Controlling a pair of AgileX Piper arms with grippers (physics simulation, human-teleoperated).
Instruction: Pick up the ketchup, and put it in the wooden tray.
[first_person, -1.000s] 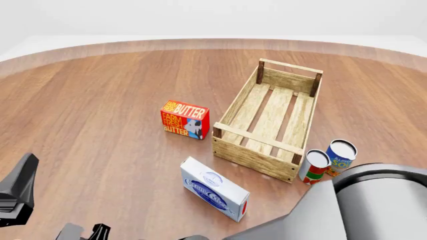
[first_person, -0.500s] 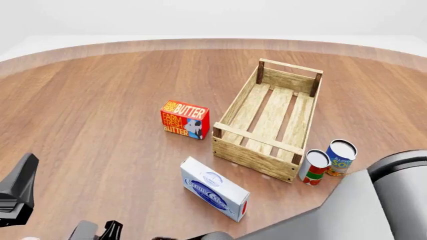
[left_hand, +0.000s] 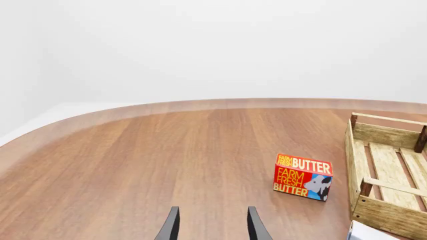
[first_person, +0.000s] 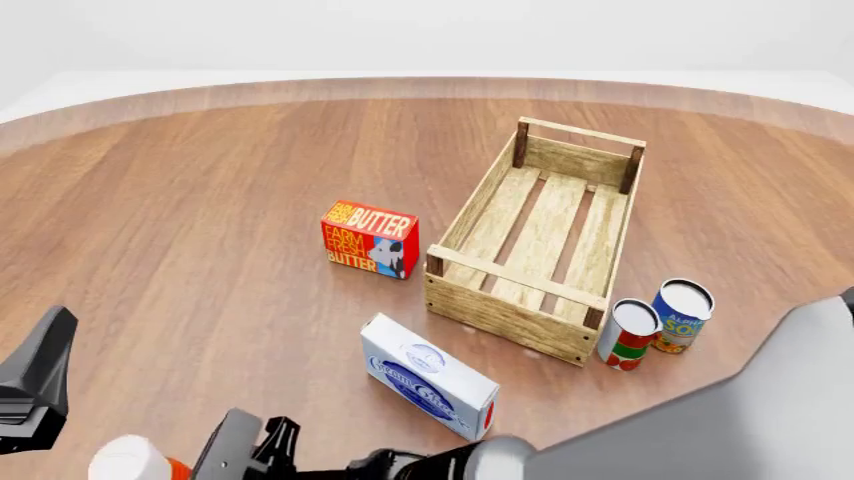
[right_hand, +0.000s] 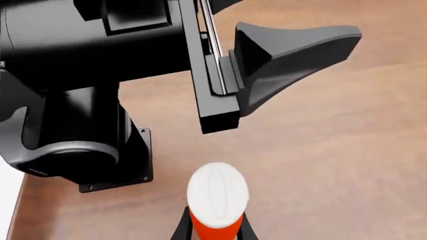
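The right gripper (right_hand: 212, 231) has its two dark fingers closed on either side of the slim orange-red plastic ketchup bottle with the tall white cap (right_hand: 217, 202), gripping the red body just under the cap. In the front view that bottle (first_person: 131, 462) shows at the near-left edge of the scene, cap uppermost, so its long axis seems roughly upright, though only the top of it is in frame. The right arm reaches there from the right, across the near edge of the round wooden table (first_person: 200, 200).

From the held bottle, the large light-wood slatted tray with darker corner posts (first_person: 494, 310) lies to the right and farther away; its long axis runs from near-left to far-right. By my judgement the carry must go rightward and away, then over the near rail. A white and blue carton (first_person: 430, 377) lying flat sits between the bottle and the tray's near end.

The left gripper (left_hand: 211, 226) rests at the near-left, its fingers parted and nothing between them; it is nearer the bottle but does not hold it.

Counted: one ketchup bottle, one tray, one red and yellow butter box (first_person: 370, 238) just left of the tray, one white carton, and two cans, a red-and-green one (first_person: 629, 334) and a blue one (first_person: 679, 315), touching or nearly so beside the tray's near-right corner.
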